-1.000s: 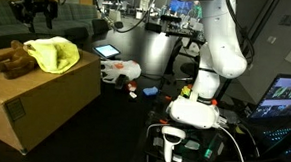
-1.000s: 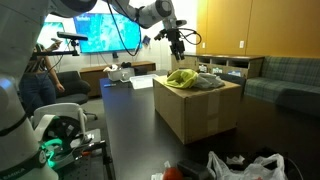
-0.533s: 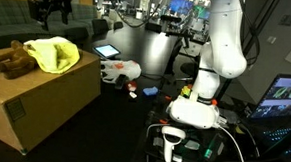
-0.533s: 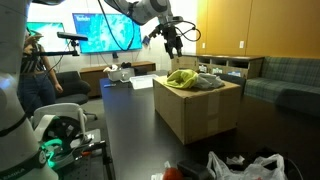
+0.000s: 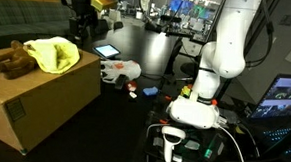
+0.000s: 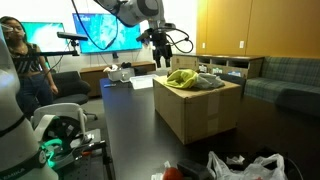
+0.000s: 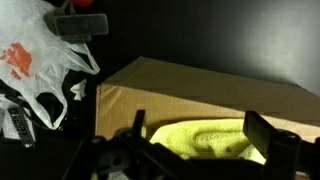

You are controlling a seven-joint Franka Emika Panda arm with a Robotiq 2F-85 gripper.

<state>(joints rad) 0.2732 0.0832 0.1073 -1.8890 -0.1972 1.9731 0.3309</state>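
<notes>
The yellow cloth (image 5: pixel 52 54) lies bunched on top of the cardboard box (image 5: pixel 44 101), at the end of the box nearest the arm. A brown soft toy (image 5: pixel 10 60) lies just beside it on the far side from the arm. In the wrist view the cloth spreads as a broad, low heap whose long axis runs across the picture, roughly along the line from one finger to the other. It sits below and ahead of the jaws, just past the box's near edge.

The gripper (image 6: pixel 160 52) hangs in the air above and to the left of the cloth in that exterior view, apart from it and off the corner of the box. Its jaws stand spread wide with nothing between them. The single arm reaches in from the robot's base (image 5: pixel 194 109), which is well apart from the box.

The box stands on a dark table (image 6: pixel 130 120). A crumpled white plastic bag (image 7: pixel 40 60) with red print lies on this table near the box's side, to the left in the wrist view. Farther out, the room shows lit screens (image 6: pixel 105 28) on the far wall, a person (image 6: pixel 18 60) at the left edge and a sofa (image 6: pixel 285 82) to the right.
</notes>
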